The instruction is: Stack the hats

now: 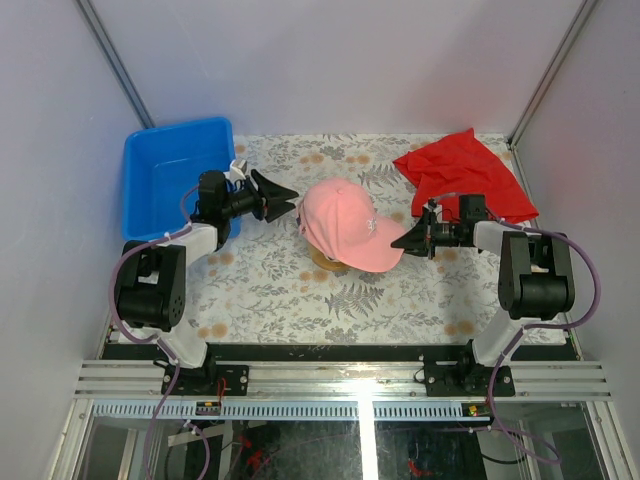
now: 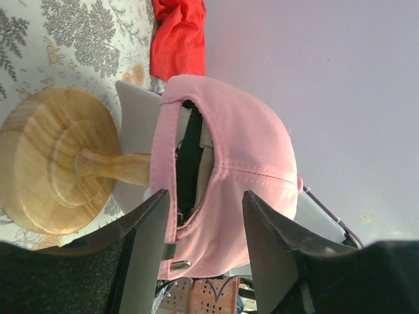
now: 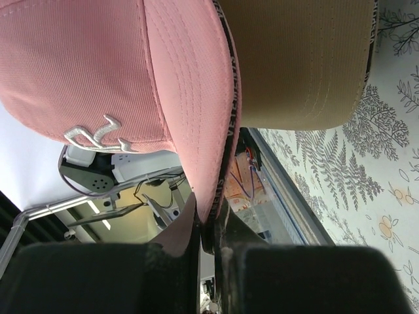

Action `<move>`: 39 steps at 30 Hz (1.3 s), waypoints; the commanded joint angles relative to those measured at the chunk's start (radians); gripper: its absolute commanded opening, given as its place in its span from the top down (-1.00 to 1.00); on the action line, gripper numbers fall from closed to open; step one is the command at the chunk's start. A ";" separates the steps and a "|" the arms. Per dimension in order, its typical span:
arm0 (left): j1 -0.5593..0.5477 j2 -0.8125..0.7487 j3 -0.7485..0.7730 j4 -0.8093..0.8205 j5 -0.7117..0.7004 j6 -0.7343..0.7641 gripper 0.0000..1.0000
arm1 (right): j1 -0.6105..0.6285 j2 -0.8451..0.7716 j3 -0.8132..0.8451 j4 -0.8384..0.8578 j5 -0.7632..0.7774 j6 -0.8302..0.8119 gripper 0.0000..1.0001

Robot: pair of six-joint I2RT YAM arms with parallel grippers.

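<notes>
Well, the pink cap sits on top of the pile on the wooden stand in the middle of the tabletop. To my eye the stacking is at its last step, with the top cap being settled over the others. Under its brim I can see a tan brim, and from behind a white brim pokes out as well. Something dark shows in the back opening, but I can't make out what.

The right fingers are pinched narrow on the front edge of the pink brim. The left fingers stand partly apart just behind the back of the cap. Its rear band lines up between the 2 of them, and they don't seem to be gripping anything.

I'd judge the next move is a gentle release. The right side has to let go of the brim and back away level so the cap isn't dragged askew. The left side could steady the back, or simply pull clear. The red cloth and blue bin lie well apart from all this.
</notes>
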 commanded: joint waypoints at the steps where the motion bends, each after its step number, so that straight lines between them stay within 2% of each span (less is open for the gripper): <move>1: -0.015 0.011 0.049 0.004 0.031 0.022 0.03 | 0.026 0.028 -0.011 -0.093 0.349 0.003 1.00; 5: -0.030 0.026 0.078 -0.095 0.029 0.099 0.02 | 0.035 0.018 0.031 -0.114 0.382 0.014 0.97; 8: -0.031 0.033 0.062 -0.108 0.021 0.117 0.04 | 0.034 0.003 0.064 -0.157 0.400 -0.003 0.96; 13: -0.036 0.027 0.047 -0.162 0.025 0.163 0.26 | 0.034 0.008 0.090 -0.189 0.406 -0.021 0.96; 18: -0.035 -0.015 0.050 -0.341 -0.020 0.306 0.19 | 0.035 0.008 0.087 -0.170 0.394 0.000 0.96; 25: -0.045 0.014 0.055 -0.323 -0.065 0.302 0.16 | 0.035 0.003 0.096 -0.189 0.393 -0.010 0.96; 31: -0.083 0.083 0.117 -0.303 -0.111 0.273 0.21 | 0.035 -0.002 0.080 -0.205 0.393 -0.030 0.96; 33: -0.092 0.096 0.123 -0.293 -0.127 0.258 0.35 | 0.035 -0.009 0.078 -0.210 0.396 -0.034 0.95; 36: -0.095 0.105 0.124 -0.314 -0.160 0.266 0.90 | 0.035 -0.012 0.089 -0.223 0.400 -0.043 0.92; 37: -0.095 0.106 0.122 -0.327 -0.171 0.279 0.99 | 0.035 -0.011 0.096 -0.230 0.404 -0.046 0.90; 39: -0.096 0.110 0.110 -0.342 -0.180 0.311 1.00 | 0.035 -0.002 0.115 -0.256 0.418 -0.061 0.85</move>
